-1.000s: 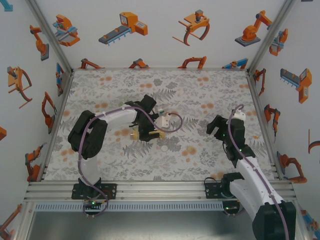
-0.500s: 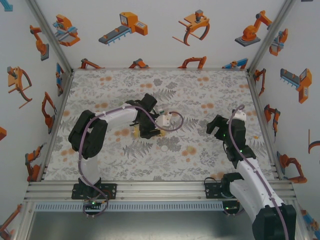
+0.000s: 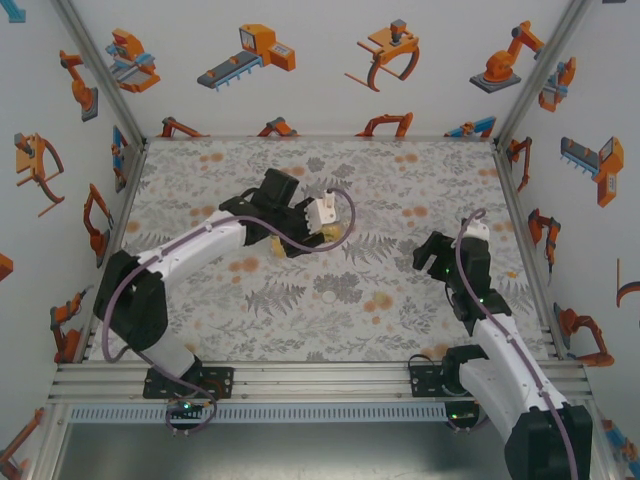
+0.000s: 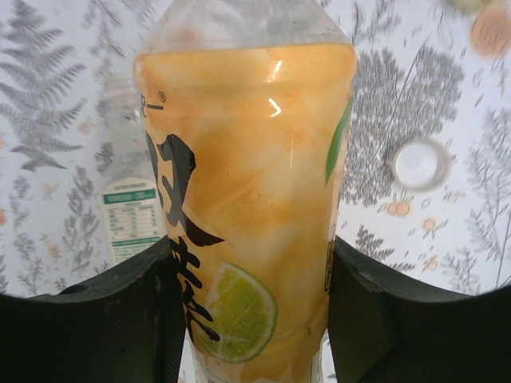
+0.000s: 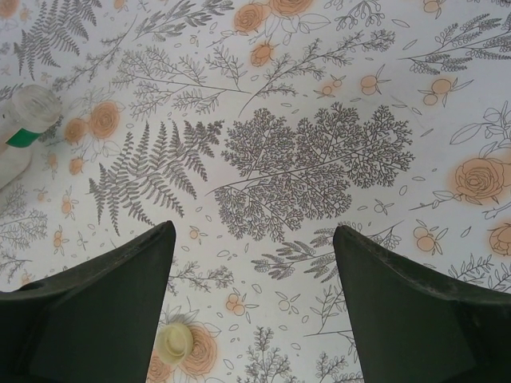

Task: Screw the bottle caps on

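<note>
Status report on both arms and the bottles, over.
Left gripper shut on amber bottle. Right gripper open, empty, above tablecloth. White cap lies loose near the bottle. Nothing blocking.

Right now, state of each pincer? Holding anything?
Left pincer: closed on the amber bottle.
Right pincer: open, holding nothing.

My top camera looks down from above and behind my bases (image 3: 185,382) over the whole counter (image 3: 400,320). My left wrist camera sits very near the amber bottle (image 4: 247,199). My right wrist camera faces down at the floral counter, which all three views share.
</note>
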